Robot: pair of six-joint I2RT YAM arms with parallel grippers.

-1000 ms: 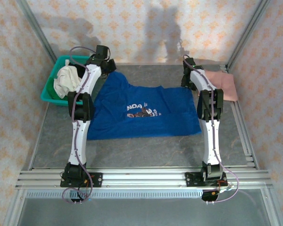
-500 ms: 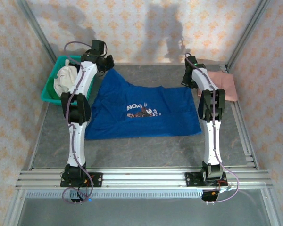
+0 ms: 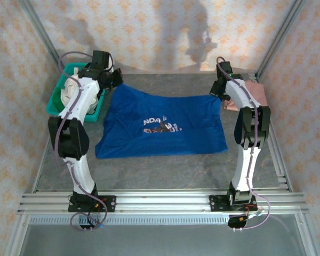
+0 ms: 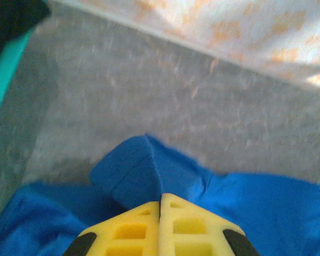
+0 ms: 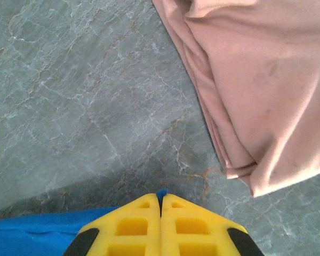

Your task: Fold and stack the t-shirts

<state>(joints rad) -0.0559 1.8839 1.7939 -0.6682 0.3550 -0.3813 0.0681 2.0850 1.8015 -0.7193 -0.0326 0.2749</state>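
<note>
From the top external camera you see the soft royal blue t-shirt [image 3: 160, 125] with a round chest graphic and white lettering spread in the middle of the grey marbled table [image 3: 149, 170], its far edge lifted. The left gripper [image 3: 114, 80] is at its far left corner and the right gripper [image 3: 218, 90] is at its far right corner. The plain dusty pink t-shirt [image 3: 256, 92] lies folded just beyond the right gripper, and the teal plastic basket [image 3: 56, 104], holding a pale cloth bundle [image 3: 69, 90], sits beside the left one. In the left wrist view, your yellow fingers are pressed together on a generous fold of the blue t-shirt. In the right wrist view, they are clamped on only a sliver of blue at the very tips, with the pink t-shirt close ahead. That thin bite is your main risk, because it could slip as you carry the far edge over, dropping one corner and skewing the fold. Uneven travel between the arms would do the same, and a wide swing on the right could snag the pink t-shirt. You have two t-shirts, one basket, one bundle and two grippers.
</note>
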